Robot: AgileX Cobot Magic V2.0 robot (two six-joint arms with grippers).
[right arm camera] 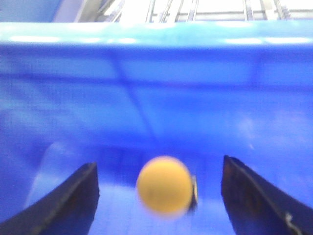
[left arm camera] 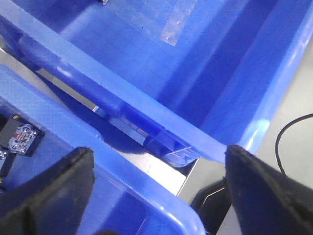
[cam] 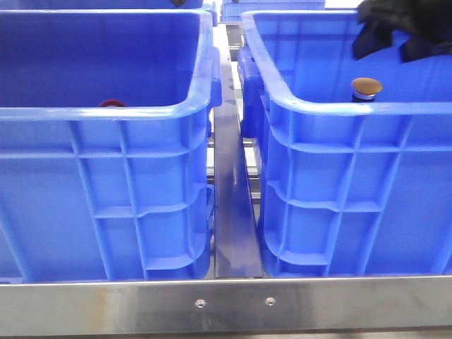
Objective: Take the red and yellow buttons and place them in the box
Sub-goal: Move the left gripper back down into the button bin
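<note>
Two look-alike blue crates stand side by side, and I cannot tell which one is the box. The yellow button (cam: 366,87) sits inside the right crate (cam: 353,113), close to its near wall. My right gripper (cam: 392,44) hangs open above and behind it. In the right wrist view the yellow button (right arm camera: 163,185) lies blurred between the spread fingers (right arm camera: 73,200), untouched. The dark red button (cam: 111,103) just peeks over the near rim of the left crate (cam: 106,116). My left gripper (left arm camera: 159,154) is open over a crate rim (left arm camera: 142,183) and holds nothing.
A metal rail (cam: 233,191) runs in the narrow gap between the crates, and a steel table edge (cam: 226,304) crosses the front. A small dark electrical part (left arm camera: 19,139) lies in the crate below my left gripper. A black cable (left arm camera: 293,127) lies outside the crates.
</note>
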